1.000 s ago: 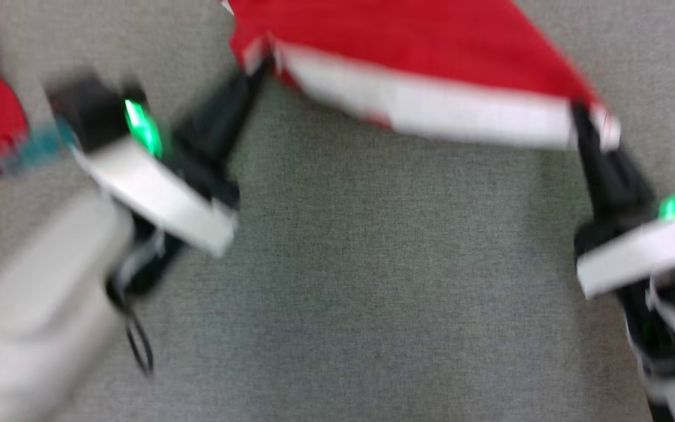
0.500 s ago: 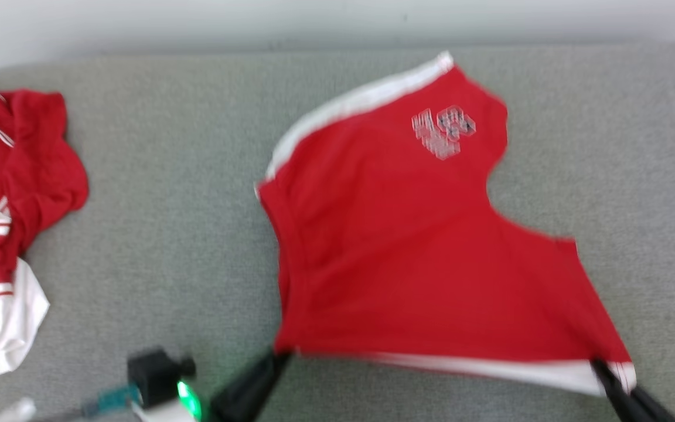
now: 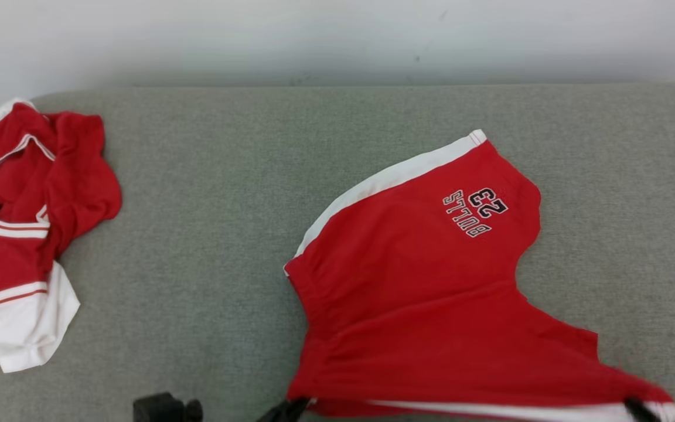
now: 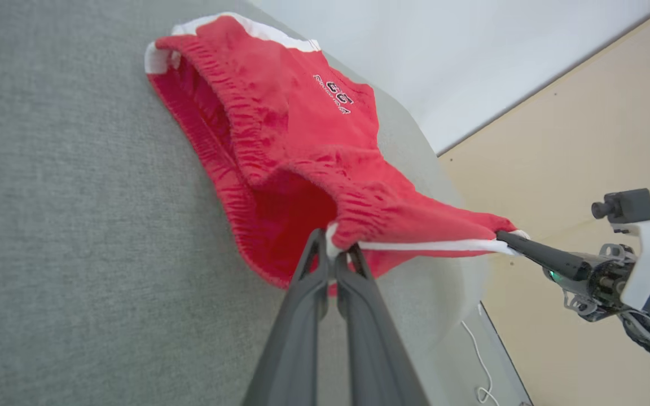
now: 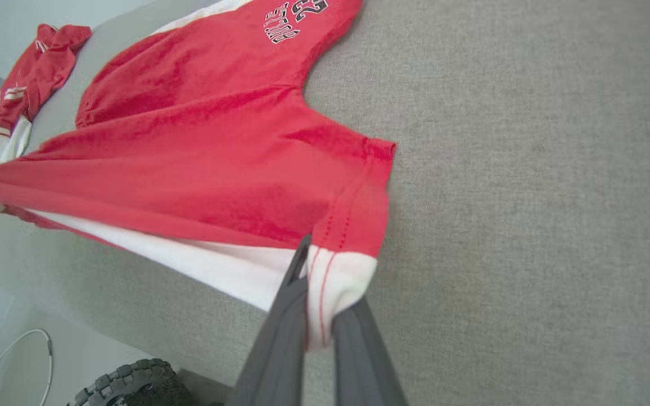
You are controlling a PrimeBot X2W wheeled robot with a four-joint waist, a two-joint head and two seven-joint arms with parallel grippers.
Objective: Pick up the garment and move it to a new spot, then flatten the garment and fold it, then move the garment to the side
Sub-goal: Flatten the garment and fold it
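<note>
L pincer, R pincer both clamped on shorts edge, arms spread apart.

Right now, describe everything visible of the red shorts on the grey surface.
The red shorts look like knit jersey, with white side stripes, an elastic waistband and a BULLS 23 print on one leg. They lie spread on the grey padded surface, the near edge lifted and taut. The left gripper pinches the waistband corner, the right gripper a white hem corner, jaws shut.

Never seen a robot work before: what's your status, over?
Left end effector and right end effector shut on red shorts, near edge. Shorts spread on grey surface. Other red garment lies apart.
</note>
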